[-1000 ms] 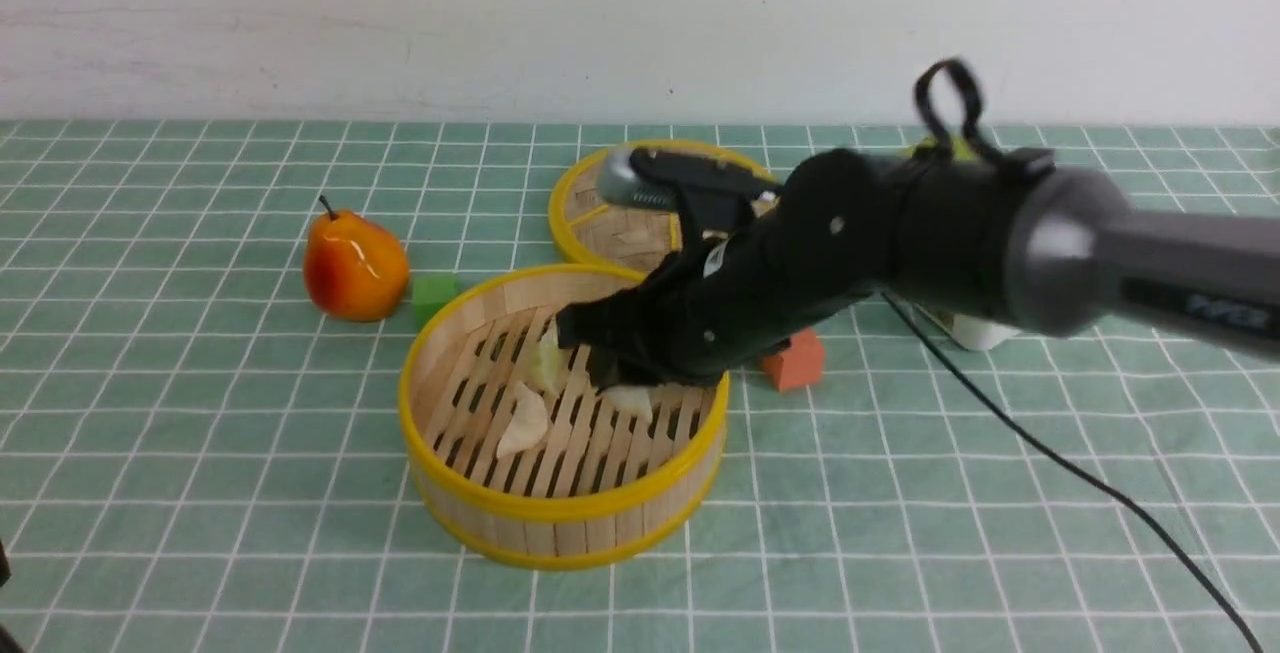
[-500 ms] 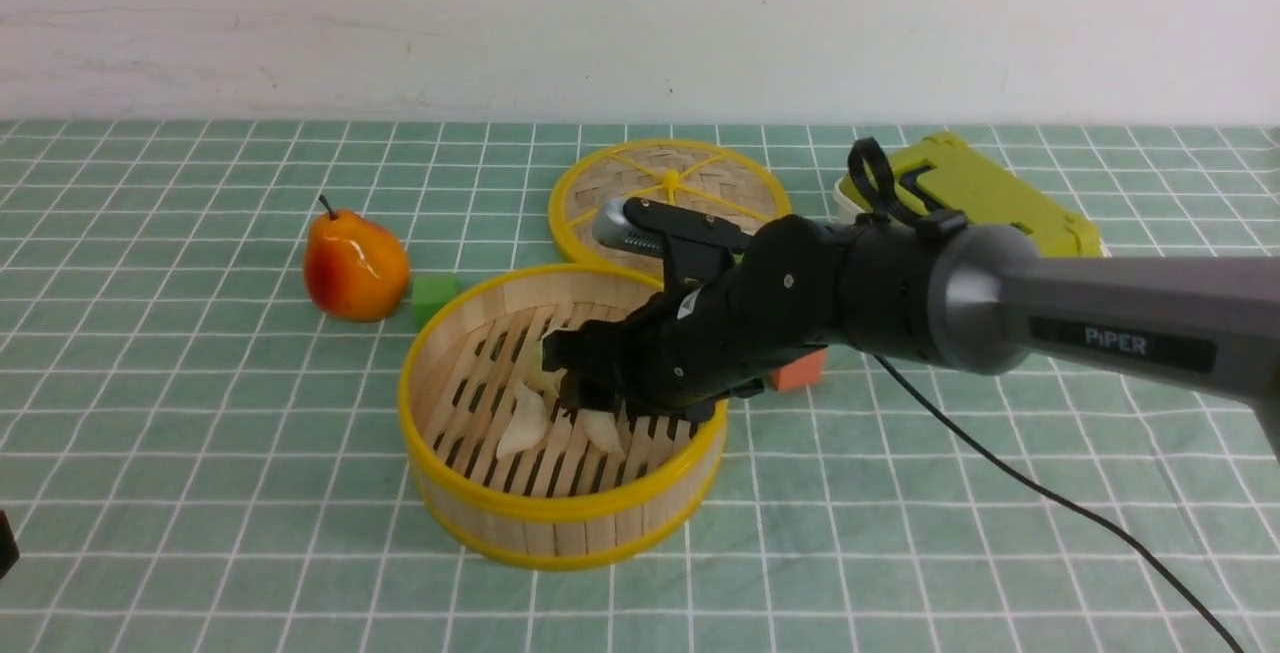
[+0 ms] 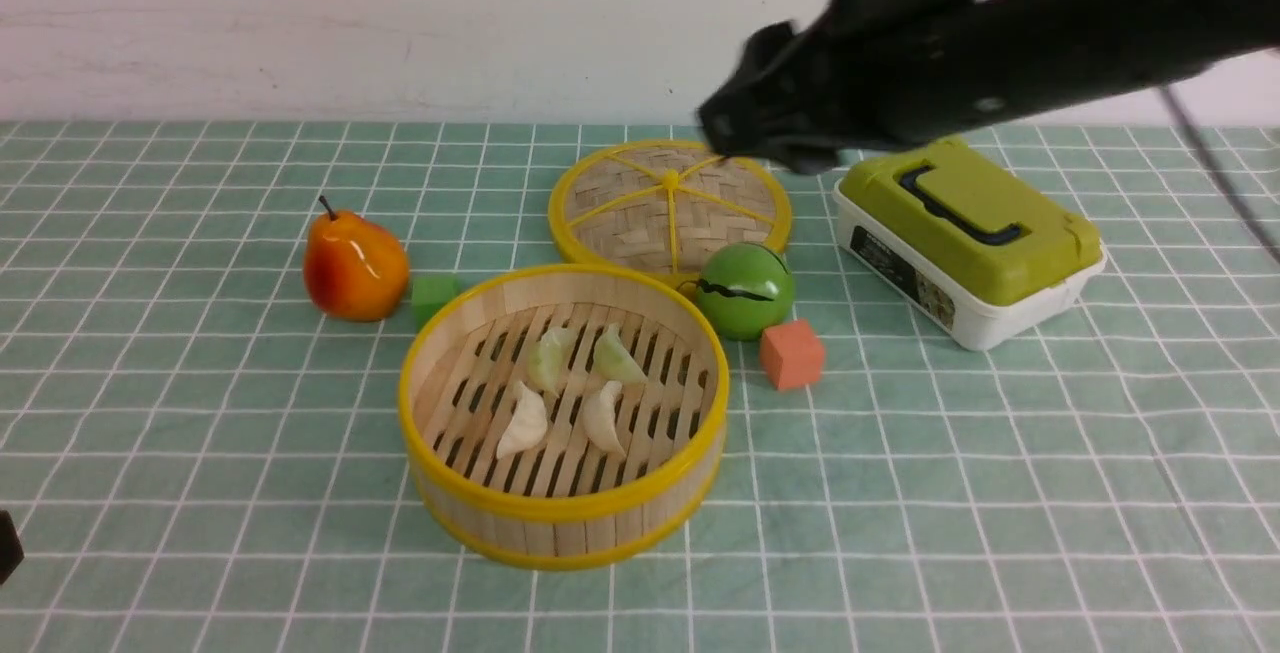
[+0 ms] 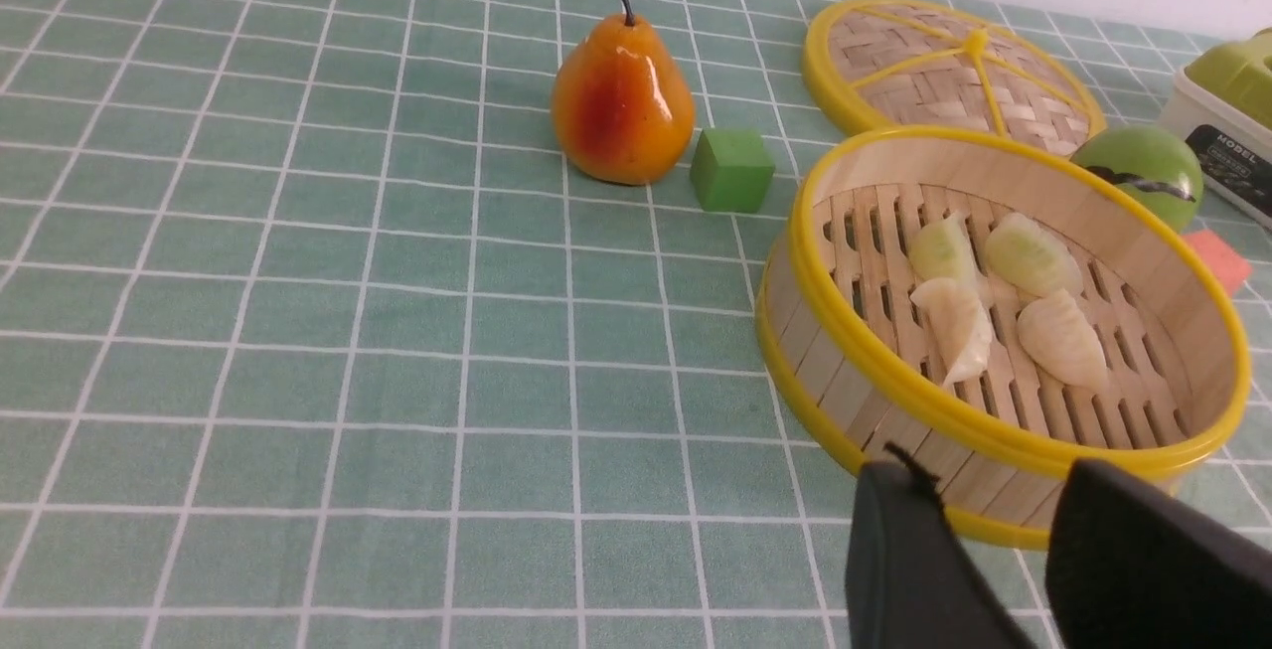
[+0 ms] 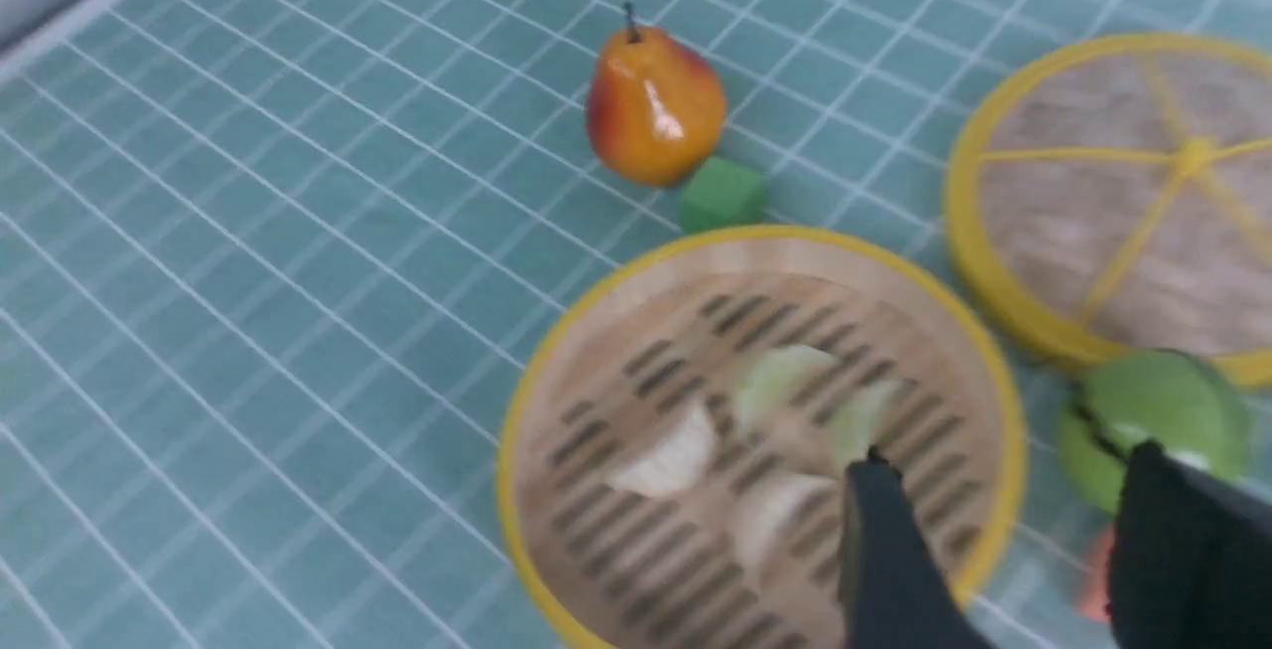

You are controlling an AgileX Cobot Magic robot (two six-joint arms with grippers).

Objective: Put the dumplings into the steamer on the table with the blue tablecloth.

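Note:
The steamer [image 3: 560, 525] stands mid-table on the teal grid tablecloth [image 3: 200, 413]. On its slatted floor lie two pale green dumplings [image 3: 548, 359] [image 3: 618, 357] and two whitish ones [image 3: 523, 423] [image 3: 603, 419], all apart from both grippers. My right gripper [image 3: 722, 129] hangs blurred, high above the woven lid. In the right wrist view the right gripper [image 5: 1006, 465] is open and empty over the steamer's [image 5: 765, 430] right edge. My left gripper [image 4: 984, 475] is open and empty, held up to the left of the steamer, with the dumplings [image 4: 1058, 336] beyond it.
A pear [image 3: 355, 263] and a green cube [image 3: 435, 295] sit left of the steamer. Behind it lies a flat woven lid [image 3: 670, 203]. A green ball [image 3: 745, 290], an orange cube [image 3: 792, 354] and a green-lidded white box [image 3: 965, 233] are to the right.
My right gripper has risen out of the steamer, up and back to the right, leaving a whitish dumpling on the slats. The green ball and box are uncovered.

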